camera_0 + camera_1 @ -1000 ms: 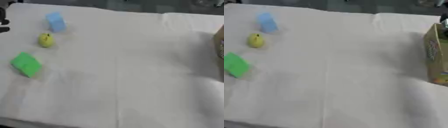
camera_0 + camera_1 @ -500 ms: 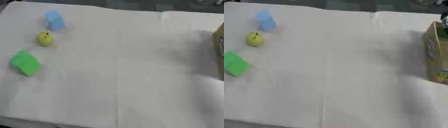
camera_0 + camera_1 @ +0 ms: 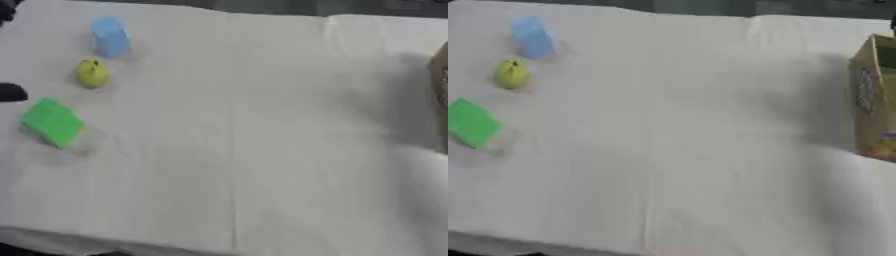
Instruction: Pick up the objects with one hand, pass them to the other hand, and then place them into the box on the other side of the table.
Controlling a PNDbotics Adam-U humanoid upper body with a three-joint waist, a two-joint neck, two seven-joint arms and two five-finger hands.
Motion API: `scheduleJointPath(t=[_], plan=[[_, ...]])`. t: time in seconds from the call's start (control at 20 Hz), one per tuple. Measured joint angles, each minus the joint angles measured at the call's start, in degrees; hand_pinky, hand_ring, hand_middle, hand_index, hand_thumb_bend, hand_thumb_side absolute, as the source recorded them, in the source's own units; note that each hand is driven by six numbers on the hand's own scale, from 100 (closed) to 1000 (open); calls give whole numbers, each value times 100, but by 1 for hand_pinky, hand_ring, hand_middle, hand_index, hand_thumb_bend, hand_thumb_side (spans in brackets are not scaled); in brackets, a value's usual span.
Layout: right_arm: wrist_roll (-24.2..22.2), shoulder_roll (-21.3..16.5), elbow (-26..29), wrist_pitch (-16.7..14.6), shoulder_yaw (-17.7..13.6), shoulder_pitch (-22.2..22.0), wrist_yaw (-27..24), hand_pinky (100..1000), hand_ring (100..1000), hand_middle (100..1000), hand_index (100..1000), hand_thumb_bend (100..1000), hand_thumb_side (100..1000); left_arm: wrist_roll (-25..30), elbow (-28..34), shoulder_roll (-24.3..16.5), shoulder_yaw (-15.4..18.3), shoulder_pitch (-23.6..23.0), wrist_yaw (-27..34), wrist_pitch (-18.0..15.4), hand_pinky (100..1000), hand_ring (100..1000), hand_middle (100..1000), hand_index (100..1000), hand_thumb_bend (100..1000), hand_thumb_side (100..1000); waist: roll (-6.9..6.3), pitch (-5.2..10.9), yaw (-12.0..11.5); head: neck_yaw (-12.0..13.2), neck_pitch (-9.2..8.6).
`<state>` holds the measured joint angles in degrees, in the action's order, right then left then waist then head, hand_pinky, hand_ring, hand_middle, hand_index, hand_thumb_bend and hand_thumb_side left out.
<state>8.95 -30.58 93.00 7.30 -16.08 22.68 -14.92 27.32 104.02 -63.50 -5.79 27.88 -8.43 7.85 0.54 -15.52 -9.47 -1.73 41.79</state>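
At the left edge we see a dark tip of our left hand (image 3: 10,93); we cannot tell whether its fingers are apart or together. Just right of it and nearer us lies the green block (image 3: 52,122); beyond it sit the yellow ball (image 3: 91,73) and blue block (image 3: 110,36). Open white bench (image 3: 262,140) stretches rightward to the box (image 3: 873,97) at the right edge; its contents are hidden.
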Motion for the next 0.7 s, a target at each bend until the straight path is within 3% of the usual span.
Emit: scheduleJointPath(t=[0.2, 0.7], plan=[[-19, 0, -13, 8, 24, -2, 0, 936, 872, 909, 905, 244, 318, 674, -79, -72, -153, 174, -459, -248, 844, 816, 764, 838, 810, 100, -4, 2, 4, 207, 21], [-77, 0, -49, 10, 70, -7, 1, 936, 872, 908, 905, 245, 321, 1324, -289, -71, -499, 674, -981, -704, 838, 800, 733, 790, 748, 100, -10, 47, 2, 373, 21]])
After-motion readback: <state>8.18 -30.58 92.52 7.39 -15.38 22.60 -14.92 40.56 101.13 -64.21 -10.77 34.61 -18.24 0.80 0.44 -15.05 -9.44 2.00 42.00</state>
